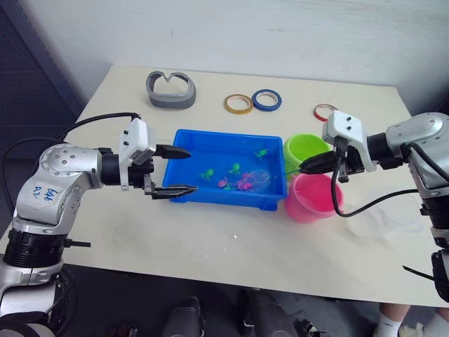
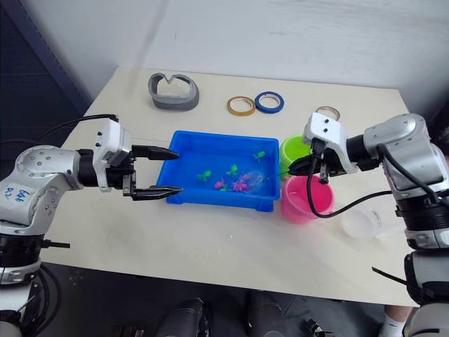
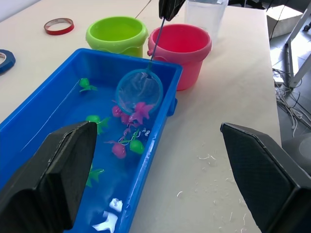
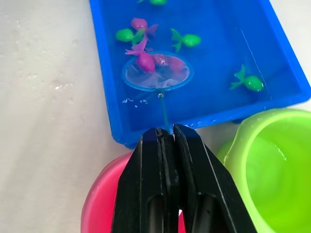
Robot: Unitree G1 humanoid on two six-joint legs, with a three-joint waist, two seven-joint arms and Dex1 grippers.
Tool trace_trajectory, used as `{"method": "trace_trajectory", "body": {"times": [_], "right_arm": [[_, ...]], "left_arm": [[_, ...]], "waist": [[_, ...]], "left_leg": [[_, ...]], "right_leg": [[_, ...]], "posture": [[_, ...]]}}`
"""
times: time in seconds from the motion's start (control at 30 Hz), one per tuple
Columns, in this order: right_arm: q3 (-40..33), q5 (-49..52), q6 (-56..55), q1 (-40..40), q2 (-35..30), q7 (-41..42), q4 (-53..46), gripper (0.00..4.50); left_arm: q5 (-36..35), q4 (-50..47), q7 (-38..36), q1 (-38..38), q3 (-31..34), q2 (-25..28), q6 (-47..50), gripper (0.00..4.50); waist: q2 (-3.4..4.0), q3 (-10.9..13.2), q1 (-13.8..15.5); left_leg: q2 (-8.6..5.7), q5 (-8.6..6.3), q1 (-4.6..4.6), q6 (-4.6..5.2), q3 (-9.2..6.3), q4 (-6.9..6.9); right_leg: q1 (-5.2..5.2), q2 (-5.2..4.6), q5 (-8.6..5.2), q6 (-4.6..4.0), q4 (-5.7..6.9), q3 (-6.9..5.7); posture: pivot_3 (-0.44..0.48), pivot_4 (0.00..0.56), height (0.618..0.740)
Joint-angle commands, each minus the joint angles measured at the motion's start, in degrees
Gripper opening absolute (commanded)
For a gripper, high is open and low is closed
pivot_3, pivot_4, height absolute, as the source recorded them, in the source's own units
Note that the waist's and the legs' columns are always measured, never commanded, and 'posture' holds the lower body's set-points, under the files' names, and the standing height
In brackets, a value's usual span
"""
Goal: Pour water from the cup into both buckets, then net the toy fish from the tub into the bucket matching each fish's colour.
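1. Net (image 4: pixel 156 72): blue-rimmed hoop lying in the tub's water at the end nearest the buckets, thin stem running back from the hoop up into the right claw. A magenta fish (image 4: pixel 143 59) lies at the hoop's rim; whether it is inside the mesh I cannot tell.
2. Right claw (image 4: pixel 166 138): two black fingers pinched together on the net's stem, poised over the pink bucket's rim, just outside the tub's end wall. The hoop sits ahead of the fingertips, beyond that wall.
3. Tub (image 1: pixel 184 144): blue tray at mid-bench, holding water and loose fish, green (image 4: pixel 250 82) and magenta, scattered mainly toward the bucket end.
4. Buckets: green bucket (image 1: pixel 303 149) and pink bucket (image 1: pixel 309 201) stand side by side, just beside the tub's end, green the farther from the robot. The green one holds water.
5. Cup (image 2: pixel 361 221): clear, on the bench beyond the pink bucket, on the robot's right.
6. Left claw (image 1: pixel 181 170): fingers spread wide, gripping nothing, hovering at the tub's opposite end, well apart from the net.
7. Bench (image 1: pixel 224 246): pale top. At its far side lie a grey strap (image 1: pixel 170 90) and three tape rings (image 1: pixel 252 102).
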Motion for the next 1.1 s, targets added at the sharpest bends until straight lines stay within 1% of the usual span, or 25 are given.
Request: {"method": "trace_trajectory", "body": {"times": [0.03,0.2,0.4,0.5,0.67,0.77,0.9,1.1], "right_arm": [[-3.5,1.2,-0.3,2.0,0.4,-3.1,-1.4,0.00],[-9.5,5.8,3.0,5.5,-0.2,-6.0,-5.7,0.00],[-17.8,11.1,8.0,12.9,-2.0,-9.9,-13.7,0.00],[-20.2,12.1,8.6,16.4,-1.9,-12.9,-16.8,0.00],[-23.0,15.6,10.8,18.9,-1.8,-15.9,-20.6,0.00],[-27.5,18.8,12.0,21.7,-1.5,-17.4,-23.2,0.00],[-33.5,22.5,12.9,27.3,-1.2,-19.1,-27.5,0.00],[-48.8,28.1,15.8,41.7,-0.1,-21.3,-37.7,0.00]], "left_arm": [[0.3,0.1,-0.3,-1.3,0.7,0.3,-1.1,4.45],[0.2,2.9,-1.1,-3.5,0.0,-0.8,-1.4,4.45],[1.8,8.8,-3.4,-8.3,-2.4,-3.3,-3.8,4.45],[3.2,12.5,-4.4,-10.6,-3.8,-4.8,-5.7,4.45],[4.3,15.9,-5.8,-12.8,-4.7,-6.5,-7.5,4.45],[4.7,17.9,-6.5,-14.1,-5.0,-7.4,-8.2,4.45],[3.6,18.6,-8.0,-15.8,-5.0,-8.9,-6.9,4.45],[2.2,20.8,-13.0,-19.4,-6.6,-12.3,-5.6,4.45]], "waist": [[0.00,0.0,0.0],[0.00,0.0,0.1],[0.00,0.0,0.3],[0.00,0.0,0.3],[0.00,0.0,-0.1],[0.00,0.0,0.1],[0.00,0.0,0.8],[0.00,0.0,2.1]], "left_leg": [[0.00,0.00,0.00,0.00,0.00,0.00],[0.00,0.00,-0.01,0.00,0.01,0.00],[0.00,-0.01,-0.01,0.01,0.00,0.00],[0.00,-0.01,-0.01,0.02,0.01,0.02],[0.00,0.00,0.00,0.01,0.03,0.02],[0.00,0.00,0.00,0.00,0.02,0.02],[0.00,-0.01,-0.01,0.02,0.02,0.02],[0.00,-0.02,-0.03,0.03,0.00,0.00]], "right_leg": [[0.00,0.00,0.00,0.00,0.00,0.00],[-0.02,0.00,0.00,0.00,0.03,0.00],[0.01,0.00,0.00,0.01,0.01,-0.02],[0.03,0.00,0.00,0.01,0.02,-0.01],[-0.02,0.02,0.00,0.01,0.10,0.02],[-0.01,0.02,0.00,0.01,0.11,0.02],[0.01,0.02,0.01,0.01,0.06,0.02],[0.03,0.03,0.01,0.02,0.03,0.01]], "posture": [[0.000,0.150,0.740],[0.000,0.150,0.740],[0.000,0.150,0.740],[0.000,0.150,0.740],[0.000,0.150,0.740],[0.000,0.150,0.740],[0.000,0.150,0.740],[0.000,0.150,0.740]]}}
